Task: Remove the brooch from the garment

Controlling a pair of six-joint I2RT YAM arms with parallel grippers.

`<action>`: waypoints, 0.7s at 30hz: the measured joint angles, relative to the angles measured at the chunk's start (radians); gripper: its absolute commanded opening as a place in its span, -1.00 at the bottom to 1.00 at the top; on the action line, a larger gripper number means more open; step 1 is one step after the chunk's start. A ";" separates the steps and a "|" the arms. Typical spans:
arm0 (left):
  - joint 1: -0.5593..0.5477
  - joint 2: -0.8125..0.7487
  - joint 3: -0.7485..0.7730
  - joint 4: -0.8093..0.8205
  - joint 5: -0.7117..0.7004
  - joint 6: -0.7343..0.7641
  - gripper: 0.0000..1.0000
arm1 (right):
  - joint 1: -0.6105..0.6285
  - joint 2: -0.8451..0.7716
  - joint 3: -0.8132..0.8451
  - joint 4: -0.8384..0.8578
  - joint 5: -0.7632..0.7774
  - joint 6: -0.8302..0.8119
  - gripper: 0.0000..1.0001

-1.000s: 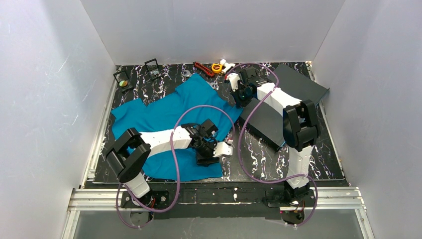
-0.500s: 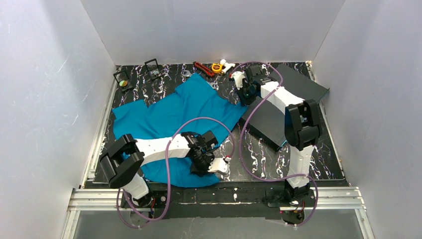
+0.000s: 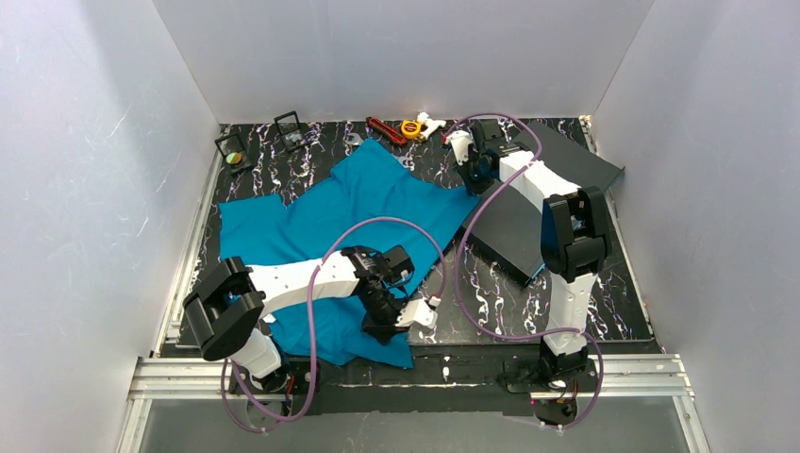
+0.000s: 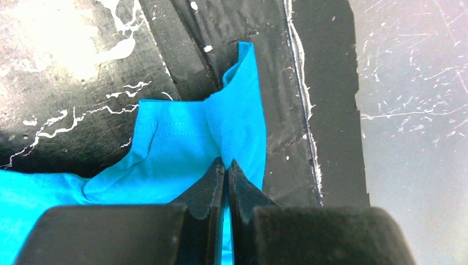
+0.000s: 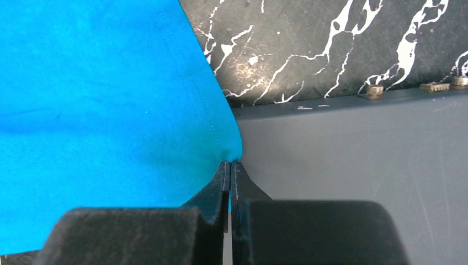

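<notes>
The teal-blue garment (image 3: 321, 236) lies spread across the black marbled table, stretched between both arms. My left gripper (image 3: 389, 326) is shut on a fold of the garment (image 4: 182, 149) near its front corner, close to the table's front edge. My right gripper (image 3: 469, 181) is shut on the garment's far right corner (image 5: 110, 110), held over the edge of the dark grey board (image 3: 528, 212). No brooch shows in any view.
The dark grey board (image 5: 353, 154) lies at the right. A red tool (image 3: 385, 130), a yellow tape measure (image 3: 411, 128) and a white part (image 3: 430, 122) sit at the back. Two small black stands (image 3: 233, 149) sit at the back left.
My left gripper has closed on its fold of garment near the front edge. My right gripper has drawn its corner right and back toward the board. The garment has spread out flatter.
</notes>
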 measured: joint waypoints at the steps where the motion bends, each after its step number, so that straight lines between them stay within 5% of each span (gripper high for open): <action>1: 0.000 0.000 0.003 -0.002 0.009 0.001 -0.82 | -0.002 0.001 0.000 0.002 0.006 -0.003 -0.97; 5: 0.000 0.000 0.005 -0.014 0.031 0.003 -0.19 | -0.008 0.003 0.002 0.005 0.021 -0.006 -0.97; 10: 0.033 -0.002 0.042 -0.051 0.044 -0.023 0.30 | -0.009 0.010 0.012 0.004 0.030 -0.010 -0.95; 13: 0.158 -0.008 0.117 -0.068 0.070 -0.051 0.41 | -0.009 0.011 0.013 0.003 0.031 -0.010 -0.94; 21: 0.664 0.123 0.504 0.010 0.058 -0.147 0.34 | -0.009 0.011 0.013 0.003 0.030 -0.014 -0.97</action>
